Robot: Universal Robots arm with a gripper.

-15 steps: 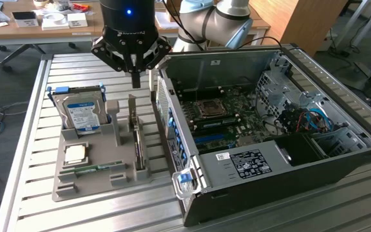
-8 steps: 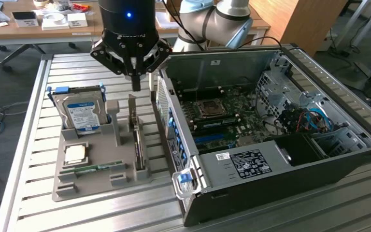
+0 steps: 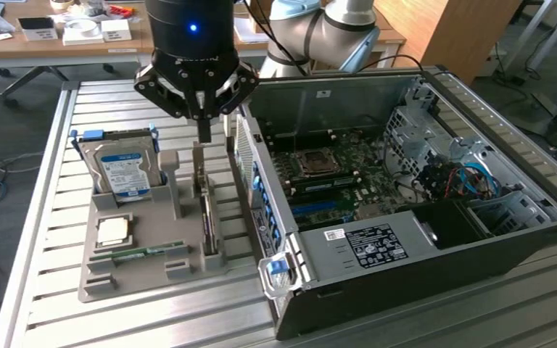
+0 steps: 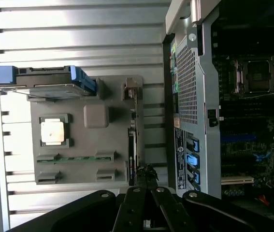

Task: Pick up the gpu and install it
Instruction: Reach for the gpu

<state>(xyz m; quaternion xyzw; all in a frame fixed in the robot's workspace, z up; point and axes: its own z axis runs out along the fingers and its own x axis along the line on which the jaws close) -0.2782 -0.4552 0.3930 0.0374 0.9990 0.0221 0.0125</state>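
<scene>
Exterior view first: the gripper (image 3: 203, 136) hangs nose-down over the grey holder (image 3: 104, 279) on the desk (image 3: 37, 217), jaws clenched tight with nothing between them, tips just above the gpu (image 3: 207, 217). The card stands on edge in its slot, at nine o'clock of the open computer case (image 3: 510, 239) and three o'clock of the hard drive (image 3: 124, 170). The pick is the step in hand, I'd say, and it wants care: the jaws should straddle that thin top edge squarely, clear of the holder's post. Over to the wrist view: the gripper (image 4: 146, 170) sits closed over one end of the gpu (image 4: 133, 145), seen edge-on between holder (image 4: 79, 145) and case (image 4: 190, 72). That looks off-centre, and a grip near an end could tilt the card, so a straight-up lift is the safe line.
</scene>
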